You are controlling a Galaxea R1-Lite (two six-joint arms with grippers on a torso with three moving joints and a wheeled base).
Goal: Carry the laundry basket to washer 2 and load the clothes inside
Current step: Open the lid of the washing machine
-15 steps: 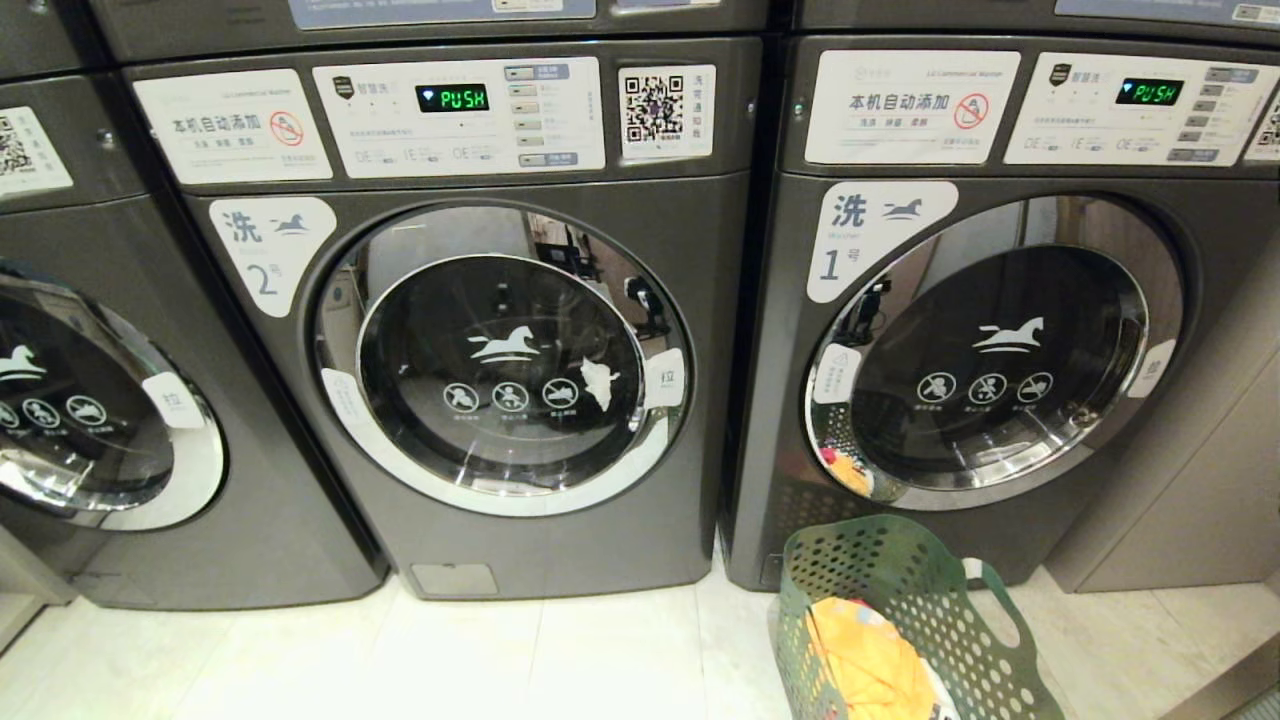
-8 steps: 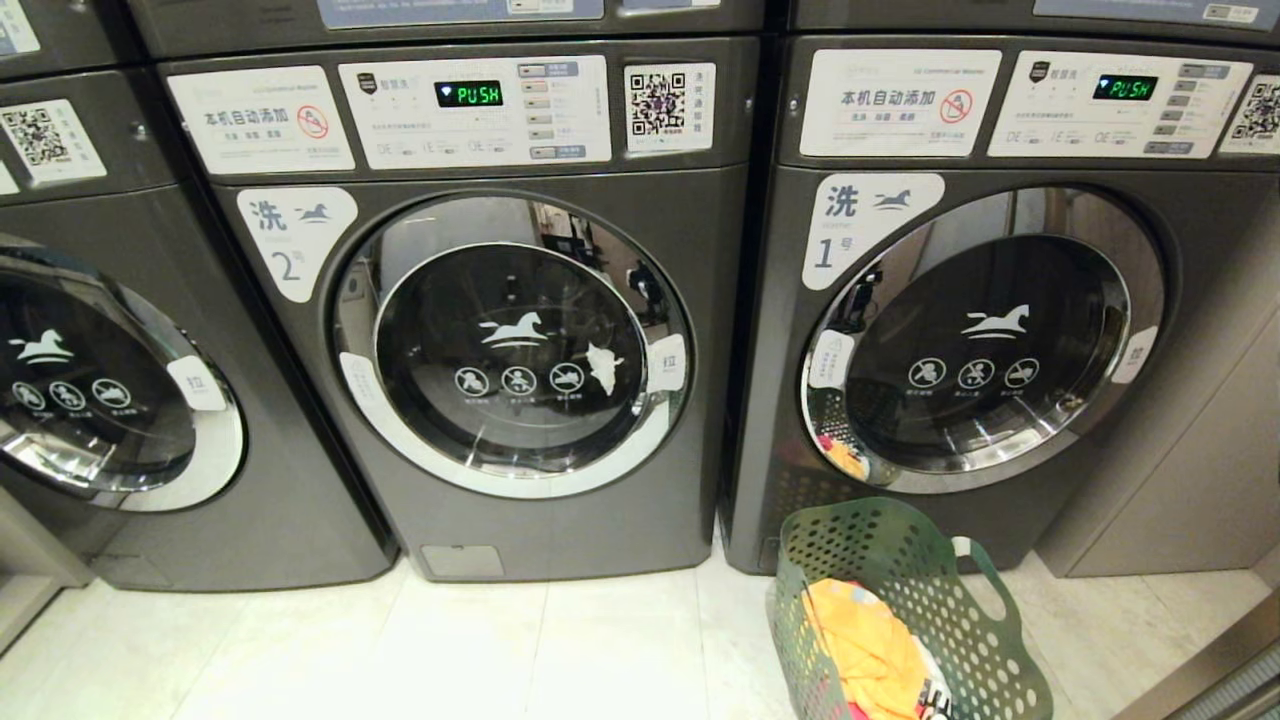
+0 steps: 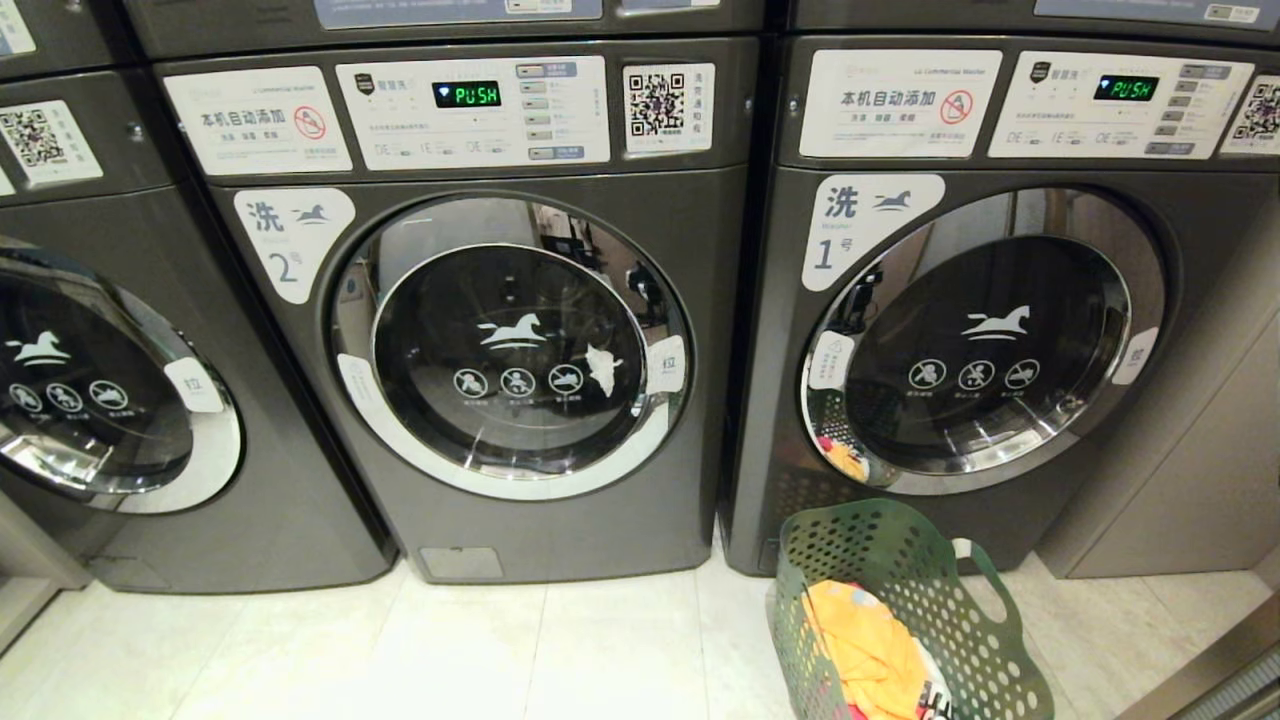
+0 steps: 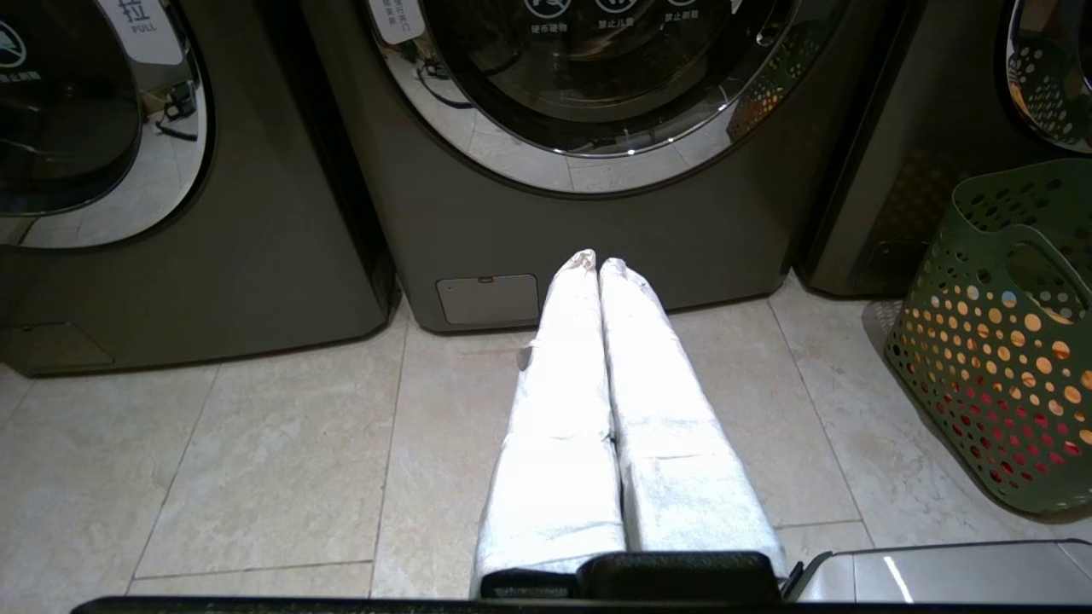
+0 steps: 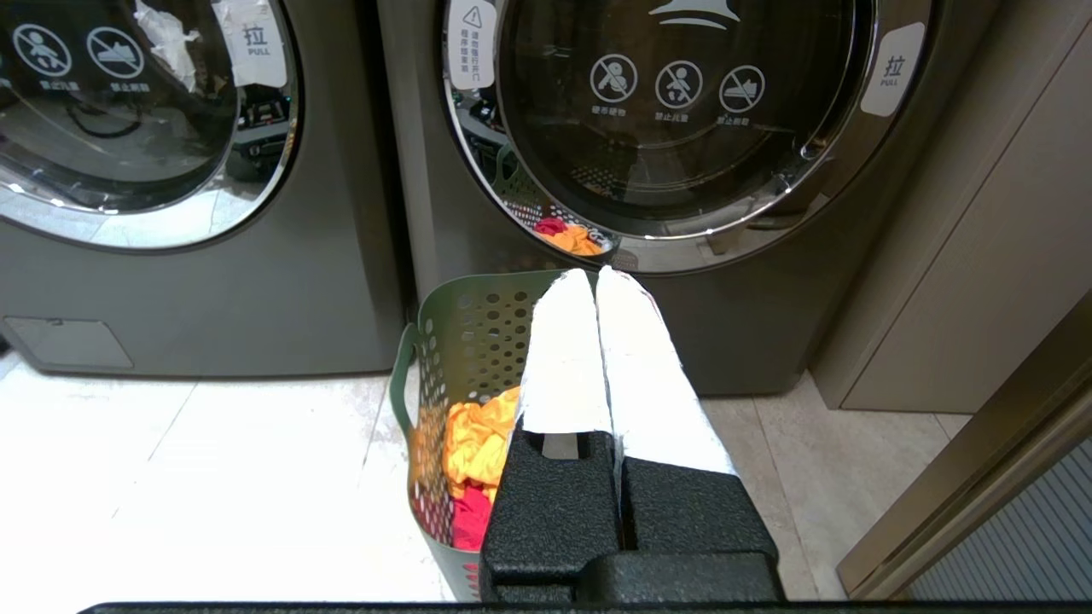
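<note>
Whole view shifted over the last sec, then settled: camera move, not things; washer 2 (image 3: 510,345) centre frame, door shut. Laundry basket (image 3: 900,610) w/ clothes (image 3: 865,645) lower right by washer 1 (image 3: 985,340), not yet picked up; left gripper (image 4: 599,263) & right gripper (image 5: 595,275) both closed, empty.

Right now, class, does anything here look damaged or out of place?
Yes: a torn white sticker clings raggedly to washer 2's door glass, and the basket of clothes stands before washer 1 instead.
</note>
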